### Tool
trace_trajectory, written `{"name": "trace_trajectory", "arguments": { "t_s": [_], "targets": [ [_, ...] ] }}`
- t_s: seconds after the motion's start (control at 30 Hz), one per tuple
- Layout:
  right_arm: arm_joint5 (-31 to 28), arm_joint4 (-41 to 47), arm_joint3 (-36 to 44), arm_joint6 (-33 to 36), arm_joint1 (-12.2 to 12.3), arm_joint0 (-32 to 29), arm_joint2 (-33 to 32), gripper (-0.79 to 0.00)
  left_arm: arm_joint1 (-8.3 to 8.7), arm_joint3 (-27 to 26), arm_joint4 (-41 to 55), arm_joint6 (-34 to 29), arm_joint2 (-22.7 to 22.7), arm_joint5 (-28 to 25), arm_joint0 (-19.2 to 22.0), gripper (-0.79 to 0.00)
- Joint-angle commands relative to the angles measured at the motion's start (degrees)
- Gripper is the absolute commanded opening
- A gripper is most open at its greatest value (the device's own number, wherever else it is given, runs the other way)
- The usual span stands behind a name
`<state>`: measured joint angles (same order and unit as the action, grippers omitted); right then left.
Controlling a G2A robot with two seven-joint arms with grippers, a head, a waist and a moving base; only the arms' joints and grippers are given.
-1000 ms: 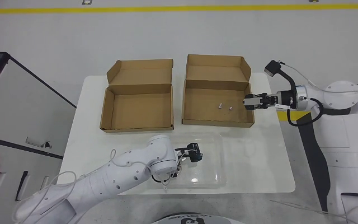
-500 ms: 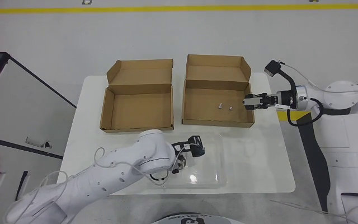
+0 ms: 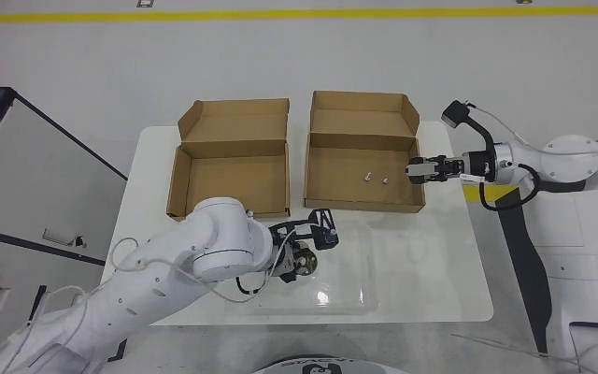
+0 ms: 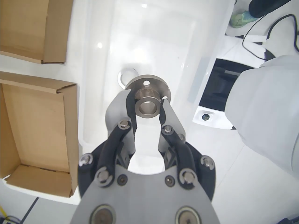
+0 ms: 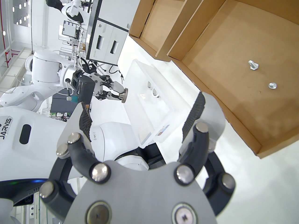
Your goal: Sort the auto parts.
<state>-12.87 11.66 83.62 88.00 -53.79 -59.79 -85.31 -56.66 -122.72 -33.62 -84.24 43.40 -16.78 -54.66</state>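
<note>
White table point(image 3: 439, 271), grey floor point(image 3: 280, 56) around it, carries a clear tray point(image 3: 360, 271).

Readable text: "JARVIS" on the robot's white body.
Item 1: small printed sticker point(image 5: 162, 130) on the end wall of the clear tray point(image 5: 142, 78), which stands on the bench point(image 3: 439, 266). Its characters are too small to make out.
Item 2: yellow floor line point(image 3: 299, 15) beyond the bench, a plain painted stripe.

bolts point(image 3: 368, 175) in right box point(image 3: 336, 190), tray point(image 3: 360, 276) in front
</note>
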Motion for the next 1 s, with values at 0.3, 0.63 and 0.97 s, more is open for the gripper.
{"name": "trace_trajectory", "arguments": {
  "t_s": [0.3, 0.63, 0.97],
  "targets": [
    [0.0, 0.01, 0.0, 0.0, 0.0, 0.0, 0.0, 0.0, 3.13, 4.78, 17.78, 11.6, 14.37, -14.86, -6.63, -0.785],
    [0.0, 0.01, 0.0, 0.0, 0.0, 0.0, 0.0, 0.0, 7.28, 10.89, 33.96, 23.53, 18.95, -26.81, -8.41, -0.785],
    [0.0, 0.01, 0.0, 0.0, 0.0, 0.0, 0.0, 0.0, 13.56, 17.94, 45.51, 37.94, 15.38, -41.22, -5.91, -0.785]
  ]
}}
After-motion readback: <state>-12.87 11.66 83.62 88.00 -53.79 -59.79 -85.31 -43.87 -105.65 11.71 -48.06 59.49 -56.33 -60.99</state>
